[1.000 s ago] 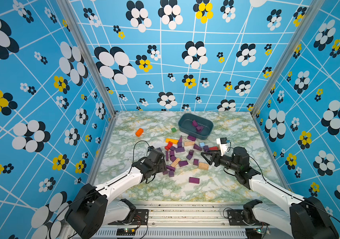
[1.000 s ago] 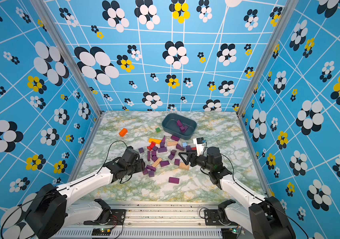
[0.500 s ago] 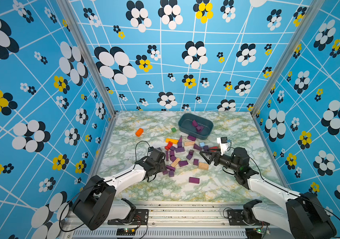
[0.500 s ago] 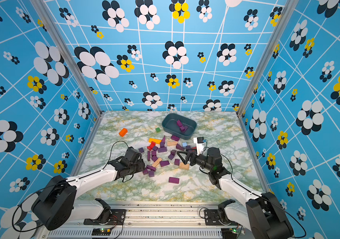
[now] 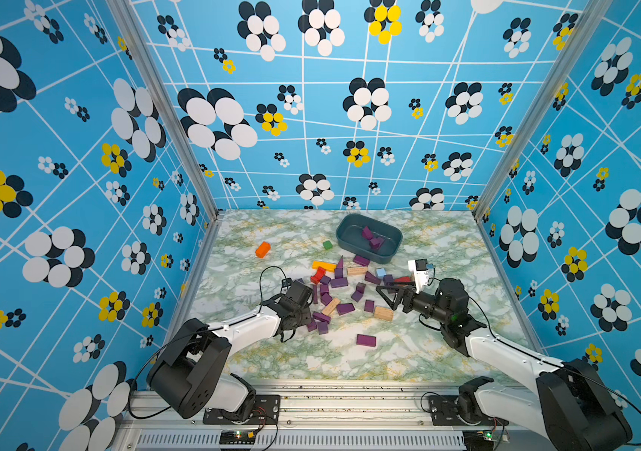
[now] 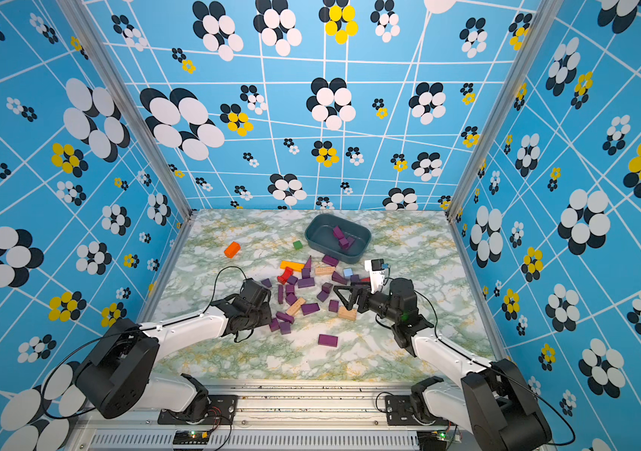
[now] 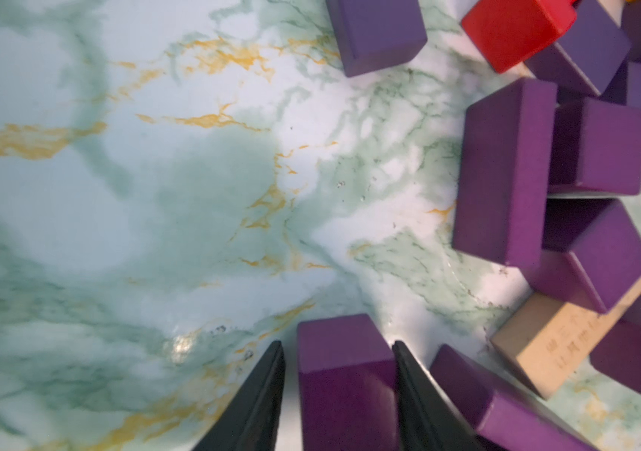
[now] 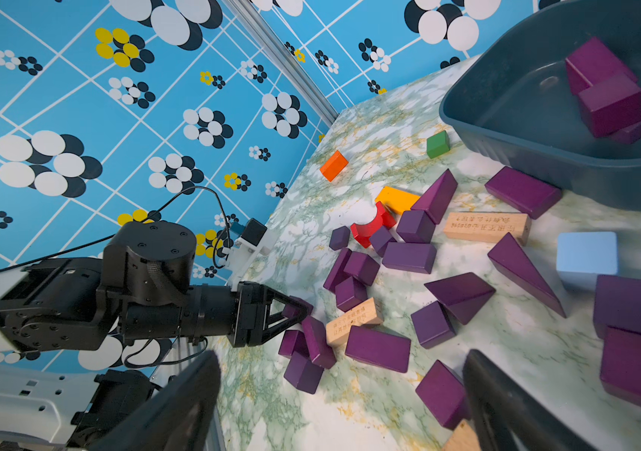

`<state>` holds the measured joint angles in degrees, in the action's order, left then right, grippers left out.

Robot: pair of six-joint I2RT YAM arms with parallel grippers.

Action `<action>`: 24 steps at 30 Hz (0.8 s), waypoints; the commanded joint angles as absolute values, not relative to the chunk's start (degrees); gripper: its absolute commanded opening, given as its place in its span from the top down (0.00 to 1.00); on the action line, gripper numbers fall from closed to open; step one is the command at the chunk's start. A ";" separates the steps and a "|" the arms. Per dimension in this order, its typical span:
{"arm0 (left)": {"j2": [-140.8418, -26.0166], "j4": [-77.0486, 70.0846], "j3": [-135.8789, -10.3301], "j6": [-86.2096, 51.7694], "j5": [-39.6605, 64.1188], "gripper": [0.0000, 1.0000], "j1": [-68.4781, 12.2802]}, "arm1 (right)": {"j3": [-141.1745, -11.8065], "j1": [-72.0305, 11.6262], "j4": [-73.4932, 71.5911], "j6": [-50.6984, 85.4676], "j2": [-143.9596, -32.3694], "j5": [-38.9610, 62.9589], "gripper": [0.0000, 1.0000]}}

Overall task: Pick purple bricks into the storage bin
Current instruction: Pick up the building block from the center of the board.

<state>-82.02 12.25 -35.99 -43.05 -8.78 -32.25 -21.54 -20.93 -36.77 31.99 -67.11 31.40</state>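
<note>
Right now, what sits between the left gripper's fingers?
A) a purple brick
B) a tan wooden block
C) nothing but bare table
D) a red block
A: in the left wrist view the left gripper has a purple brick between its two dark fingers. The tan block and the red block lie apart from it.

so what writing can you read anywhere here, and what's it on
tan bar by the bin: two rows of Chinese characters, too small to read surely
second tan bar among the purple bricks: two rows of characters, too small to read
close-up tan bar in the left wrist view: printed characters, blurred
no brand, number or sign can be read anywhere else
</note>
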 commanded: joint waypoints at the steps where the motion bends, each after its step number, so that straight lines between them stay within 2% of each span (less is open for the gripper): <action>1: -83.35 12.27 -37.78 -40.91 -10.11 0.62 -31.55 | -20.99 -21.00 -38.44 32.34 -67.98 30.76 0.01; 7: -83.07 13.01 -39.96 -37.51 -10.31 0.75 -31.28 | -20.92 -21.01 -39.26 32.61 -68.68 30.84 0.01; 16: -81.22 15.48 -51.82 -30.46 -10.27 0.75 -31.64 | -19.83 -21.01 -41.77 33.23 -69.14 29.79 0.01; 24: -91.66 0.29 -65.51 -21.55 -5.23 0.75 -32.61 | -18.19 -21.01 -40.01 32.26 -68.21 23.29 0.01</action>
<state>-86.87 7.97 -61.01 -26.94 -8.38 -32.18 -18.59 -20.93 -40.07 32.40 -68.84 26.72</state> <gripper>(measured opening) 0.334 0.991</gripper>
